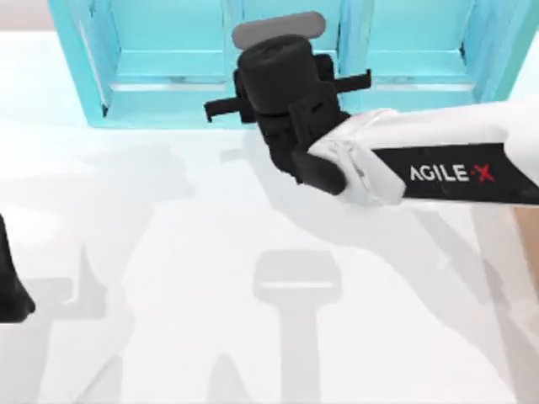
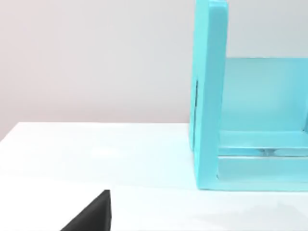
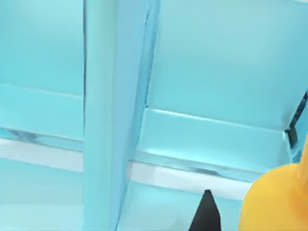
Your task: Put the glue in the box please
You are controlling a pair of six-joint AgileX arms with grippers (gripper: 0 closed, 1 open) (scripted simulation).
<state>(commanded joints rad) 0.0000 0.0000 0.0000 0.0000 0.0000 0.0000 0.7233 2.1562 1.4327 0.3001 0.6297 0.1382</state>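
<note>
The glue [image 3: 279,202] is a yellow-orange bottle body seen very close in the right wrist view, in front of the turquoise shelf. One black fingertip [image 3: 207,216] stands beside it with a small gap between them. In the top view my right gripper [image 1: 286,93] reaches from the right to the shelf's middle compartment, its jaws spread wide, and the arm hides the glue below it. A tan strip [image 1: 530,278] lies at the right edge under that arm; I cannot tell whether it is the box. My left gripper [image 1: 8,290] is parked at the left edge.
The big turquoise three-compartment shelf unit [image 1: 168,93] spans the back of the table; its side wall [image 2: 209,96] is seen in the left wrist view. White tabletop [image 1: 253,295] spreads in front of the shelf.
</note>
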